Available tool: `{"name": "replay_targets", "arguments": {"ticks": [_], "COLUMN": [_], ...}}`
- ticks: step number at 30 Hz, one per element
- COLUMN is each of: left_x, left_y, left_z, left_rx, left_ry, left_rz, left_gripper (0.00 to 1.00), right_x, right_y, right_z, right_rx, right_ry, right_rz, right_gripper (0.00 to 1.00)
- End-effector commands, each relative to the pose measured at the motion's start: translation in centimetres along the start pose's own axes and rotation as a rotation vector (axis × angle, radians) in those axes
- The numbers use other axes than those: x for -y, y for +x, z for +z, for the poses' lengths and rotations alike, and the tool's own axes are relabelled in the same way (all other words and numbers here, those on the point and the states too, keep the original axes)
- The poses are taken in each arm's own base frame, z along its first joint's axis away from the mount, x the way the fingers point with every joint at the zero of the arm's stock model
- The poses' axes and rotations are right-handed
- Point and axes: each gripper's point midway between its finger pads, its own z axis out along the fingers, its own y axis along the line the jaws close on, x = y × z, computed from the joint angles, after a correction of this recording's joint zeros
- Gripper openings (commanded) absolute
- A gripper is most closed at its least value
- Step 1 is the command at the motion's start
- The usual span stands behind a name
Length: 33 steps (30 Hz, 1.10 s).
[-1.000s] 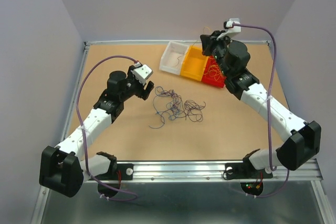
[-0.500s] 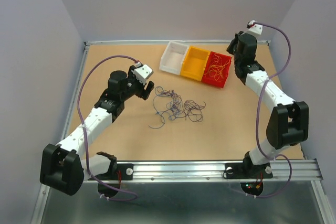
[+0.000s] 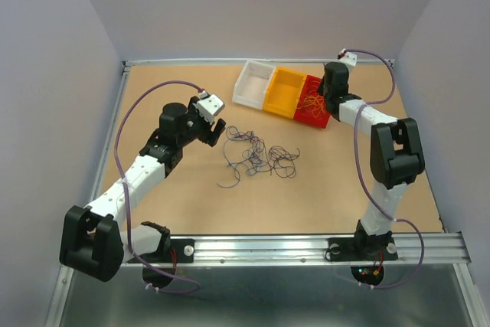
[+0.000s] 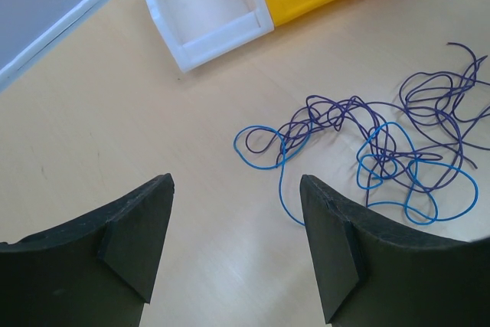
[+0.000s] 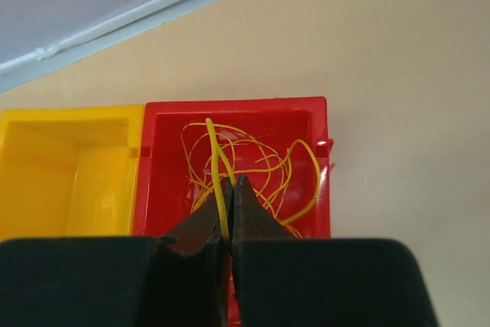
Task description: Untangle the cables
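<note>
I see my right gripper [image 5: 231, 189] over the red bin [image 5: 237, 106] at the far right, fingers pinched together on one yellow cable [image 5: 217, 152] rising from it. My left gripper [image 4: 236, 185] hangs spread wide, just left of the blue and purple tangle [image 3: 256, 155] lying mid-way across the table [image 3: 184, 197]

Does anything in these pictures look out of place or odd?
Nothing damaged. The three bins sit askew to the table's far edge, and the right tool is shut on a yellow wire over the red bin.
</note>
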Motion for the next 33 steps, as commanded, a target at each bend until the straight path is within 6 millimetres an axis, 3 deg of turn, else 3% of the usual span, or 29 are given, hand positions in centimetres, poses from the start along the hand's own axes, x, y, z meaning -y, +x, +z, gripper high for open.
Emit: {"name": "replay_targets", "arguments": {"ticks": [1,10,19,24,33], "left_x": [-0.5,-0.4,-0.3,-0.2,-0.3], "left_y": [-1.2,-1.1,-1.1,-1.1,-1.1], "left_z": [0.1,0.1,-0.1,-0.1,-0.2], "left_rx": [0.039,0.037,0.041,0.041,0.042], "left_ry": [-0.011,-0.006,-0.004,-0.003,-0.006], "left_rz": [0.024,0.025,0.028,0.031,0.038], "left_gripper": [0.79,0.79,0.79,0.79,0.79], "right_x": [-1.8,-0.6,0.6,0.6,-1.4], "right_y": [-1.5,4.4,10.2,9.0,2.7], "right_z": [1.4,5.8,7.6,6.7,3.4], "right_rx": [0.077,-0.002,-0.145,-0.132,-0.062], "right_ry": [0.067,0.208,0.189,0.179,0.077], "right_rz": [0.088,0.169,0.217,0.213,0.200], "right_gripper": [0.01,0.01,0.01,0.01,0.24]}}
